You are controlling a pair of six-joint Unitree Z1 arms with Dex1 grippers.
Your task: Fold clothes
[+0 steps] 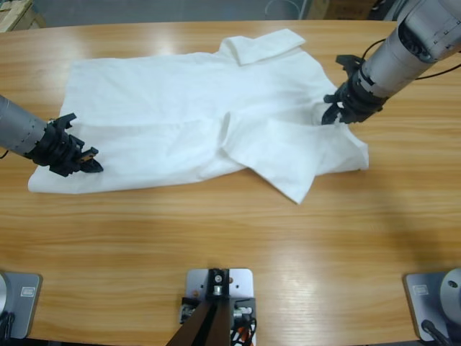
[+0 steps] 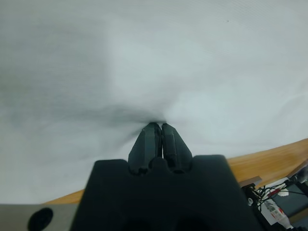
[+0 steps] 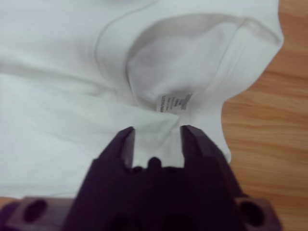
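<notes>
A plain white short-sleeved shirt of thin soft cloth lies spread flat across the far middle of the long light-brown wooden tabletop, seen from above. Its body stretches wide toward the left, smooth but for a few soft creases, and one sleeve sticks out toward the far edge. Near the middle a flap of cloth is folded over, making a pointed corner that reaches toward the near side of the tabletop. At the shirt's right end, the right wrist view shows the round neck opening with a small white label carrying dark print too small to read. The left gripper rests at the shirt's near left corner; the left wrist view shows its two black jaws pressed together on a pinch of the white cloth, with wrinkles radiating from the spot. The right gripper sits on the shirt's right part, beside the neck; its jaws stand apart, straddling a fold of cloth just below the label without closing on it.
</notes>
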